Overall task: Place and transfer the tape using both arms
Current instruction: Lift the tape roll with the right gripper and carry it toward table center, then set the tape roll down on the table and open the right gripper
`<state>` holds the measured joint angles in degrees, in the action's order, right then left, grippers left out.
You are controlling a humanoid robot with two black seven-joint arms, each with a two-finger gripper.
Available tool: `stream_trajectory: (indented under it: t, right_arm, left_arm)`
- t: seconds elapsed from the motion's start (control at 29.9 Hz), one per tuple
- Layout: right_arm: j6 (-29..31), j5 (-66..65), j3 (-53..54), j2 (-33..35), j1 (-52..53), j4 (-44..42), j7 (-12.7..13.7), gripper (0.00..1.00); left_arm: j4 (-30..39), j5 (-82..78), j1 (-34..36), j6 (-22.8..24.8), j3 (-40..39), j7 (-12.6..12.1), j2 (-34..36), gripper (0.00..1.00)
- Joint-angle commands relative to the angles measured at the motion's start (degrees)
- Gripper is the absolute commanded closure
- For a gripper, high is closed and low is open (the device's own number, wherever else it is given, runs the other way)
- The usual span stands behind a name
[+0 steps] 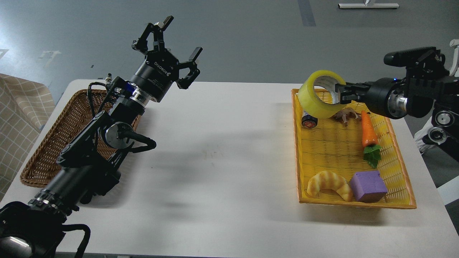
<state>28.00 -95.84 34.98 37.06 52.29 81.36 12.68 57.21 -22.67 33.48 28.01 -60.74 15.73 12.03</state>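
Observation:
The tape [315, 98], a wide translucent yellow roll with a pale core, hangs in the air over the far left part of the yellow basket [394, 168]. My right gripper [340, 94] is shut on the roll's right wall, one finger inside the ring. My left gripper [168, 43] is open and empty, raised above the table's far left edge, past the wicker basket [46, 150].
The yellow basket holds a small can [309, 122] partly behind the tape, a toy animal [346, 115], a carrot [368, 134], a croissant [328, 183] and a purple block [369, 185]. The white table [218, 161] lies between the two baskets.

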Motion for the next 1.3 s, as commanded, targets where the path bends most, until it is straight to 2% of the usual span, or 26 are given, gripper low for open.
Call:
stream_trajectory:
  t: [0.0, 0.27, 0.6, 0.9, 1.27]
  right_arm:
    - [0.0, -0.1, -0.4, -5.6, 1.8, -1.7, 0.1, 1.0]
    - [0.0, -0.5, -8.8, -16.7, 6.4, -7.7, 0.1, 1.0]
    - [0.0, -0.9, -13.3, -26.2, 6.4, -14.2, 0.2, 1.0]
    - [0.0, -1.0, -16.0, -32.0, 6.3, -20.4, 0.5, 1.0]
    - [0.0, -1.0, -18.9, -34.6, 6.3, -23.4, 0.5, 1.0]
  left_arm:
    - [0.0, 0.0, 0.0, 0.0, 0.0, 0.0, 0.0, 0.02]
    - [0.0, 0.0, 0.0, 0.0, 0.0, 0.0, 0.0, 0.02]
    - [0.0, 0.0, 0.0, 0.0, -0.1, 0.0, 0.0, 0.02]
    - [0.0, 0.0, 0.1, 0.0, -0.1, 0.0, 0.0, 0.02]
    - [0.0, 0.0, 0.2, 0.0, -0.1, 0.0, -0.3, 0.02]
